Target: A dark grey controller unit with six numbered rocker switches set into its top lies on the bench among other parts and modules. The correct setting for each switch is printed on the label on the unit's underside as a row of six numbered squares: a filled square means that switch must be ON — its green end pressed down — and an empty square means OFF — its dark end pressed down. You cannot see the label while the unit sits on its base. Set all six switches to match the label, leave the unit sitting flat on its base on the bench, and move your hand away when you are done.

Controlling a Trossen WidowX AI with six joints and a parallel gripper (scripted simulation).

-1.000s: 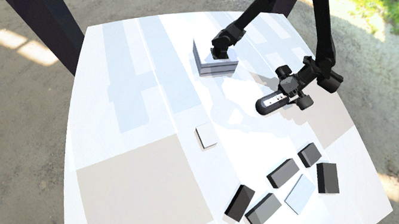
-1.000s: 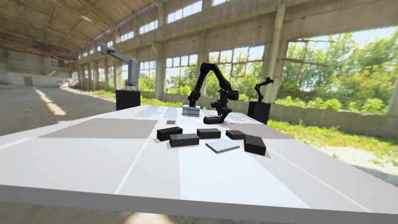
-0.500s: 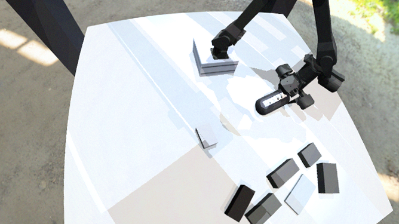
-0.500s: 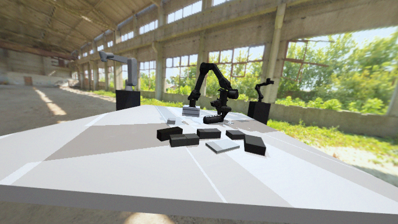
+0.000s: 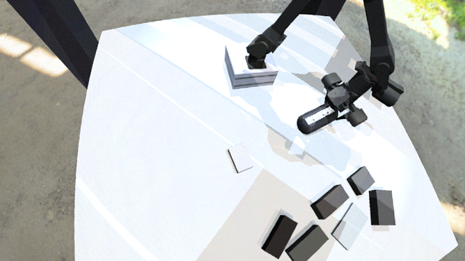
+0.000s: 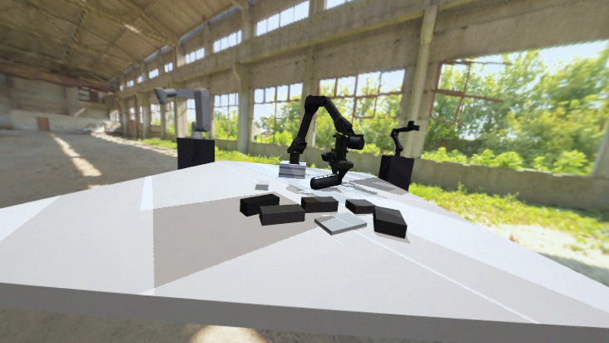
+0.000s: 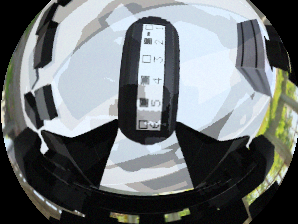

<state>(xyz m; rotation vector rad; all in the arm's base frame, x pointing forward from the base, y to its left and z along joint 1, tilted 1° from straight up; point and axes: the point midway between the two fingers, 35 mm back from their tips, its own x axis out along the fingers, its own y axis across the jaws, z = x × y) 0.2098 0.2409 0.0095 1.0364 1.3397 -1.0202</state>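
The dark grey controller unit [image 5: 305, 124] [image 6: 324, 182] [image 7: 128, 75] is upside down, label upward, and appears a little above the bench. In the wrist view the white label [image 7: 149, 70] shows squares 1 empty, 2 filled, 3 empty, 4 filled, 5 filled, 6 empty. My gripper [image 5: 332, 112] [image 6: 339, 177] [image 7: 147, 124] is shut on the unit's long sides near the number 6 end. The rocker switches face down and are hidden.
The arm's base stands on a pale box [image 5: 255, 80] [image 6: 292, 171] [image 7: 250, 45]. A small white tile [image 5: 241, 158] [image 6: 262, 185] lies nearby. Several dark blocks, one of them a short block [image 5: 363, 179] [image 6: 358, 206], lie around a pale flat plate [image 5: 350, 227] [image 6: 340, 223].
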